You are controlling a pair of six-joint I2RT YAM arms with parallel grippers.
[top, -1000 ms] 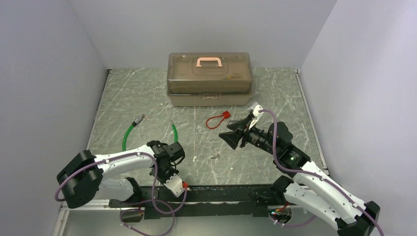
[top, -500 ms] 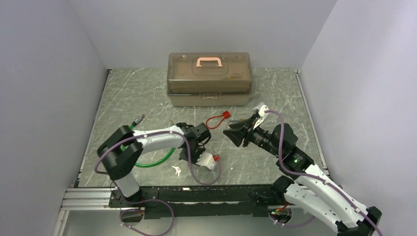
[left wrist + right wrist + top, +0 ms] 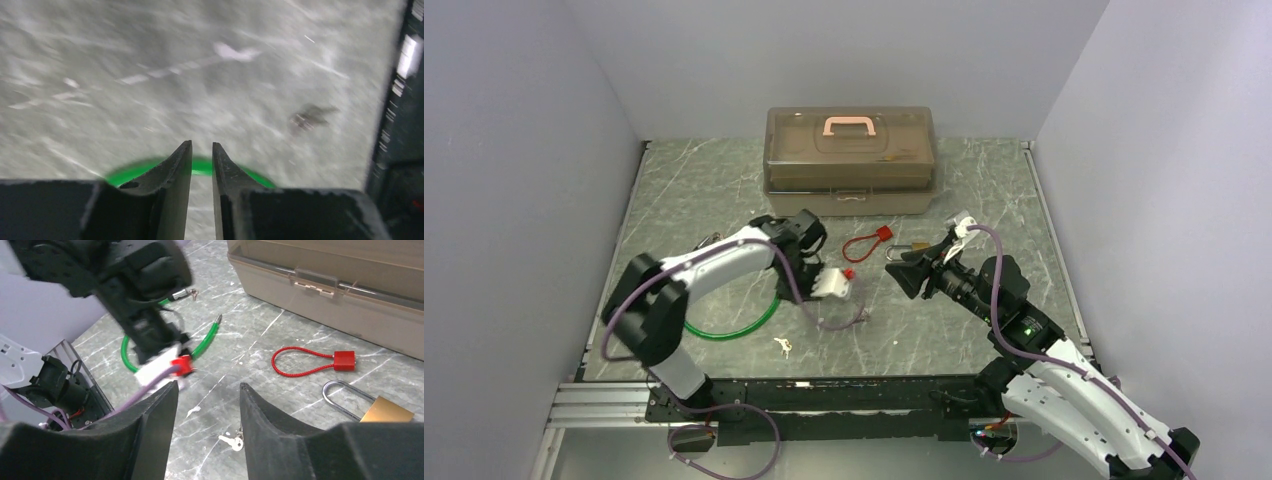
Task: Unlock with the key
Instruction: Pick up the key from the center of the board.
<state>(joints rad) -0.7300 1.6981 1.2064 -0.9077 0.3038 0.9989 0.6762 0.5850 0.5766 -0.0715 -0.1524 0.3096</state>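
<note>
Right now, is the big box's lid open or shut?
Shut. The toolbox lid sits flat on its base, and its front latch spans the seam.

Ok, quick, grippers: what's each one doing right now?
Left gripper: open only a narrow slit, holding nothing.
Right gripper: open, holding nothing.

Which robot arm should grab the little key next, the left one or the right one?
Probably the left. The right gripper is open but the key lies well below its fingers. The left gripper, barely open, hangs over the green cable, closer to the key.
</note>
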